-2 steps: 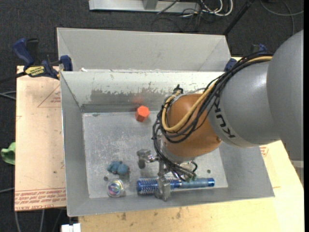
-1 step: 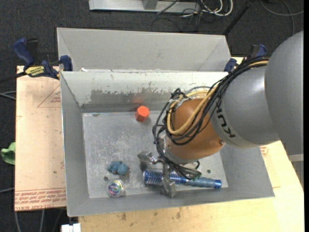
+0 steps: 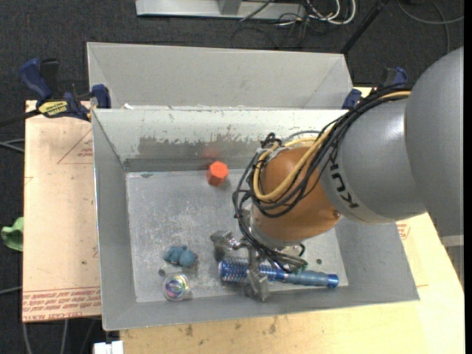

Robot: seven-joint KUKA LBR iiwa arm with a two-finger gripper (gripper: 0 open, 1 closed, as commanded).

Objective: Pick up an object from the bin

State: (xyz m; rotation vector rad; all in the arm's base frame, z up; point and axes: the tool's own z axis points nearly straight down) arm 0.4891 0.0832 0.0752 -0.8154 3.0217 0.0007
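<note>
Camera view from above finds the gripper (image 3: 248,268) low in the 5 o'clock part of the grey metal bin (image 3: 158,209), under the orange rounded wrist cover (image 3: 291,198) with its looped black and yellow cables (image 3: 258,179). Whether it is clenched or released cannot be told. It sits right over the one blue plastic hairbrush (image 3: 306,278), which lies flat on the bin floor close to the near wall. The hairbrush's long axis runs almost from 9 to 3 o'clock, with the ribbed bristle head toward 9 and the slim handle's tip toward 3, dipping slightly toward 4. Out at 9 o'clock from the gripper, apart from it, lies one small teal-blue lumpy object (image 3: 181,256). Just beside that, toward 7 o'clock, is one shiny iridescent round object (image 3: 175,288). Well apart at 11 o'clock, by the far wall, stands one small orange cylinder (image 3: 217,172).
</note>
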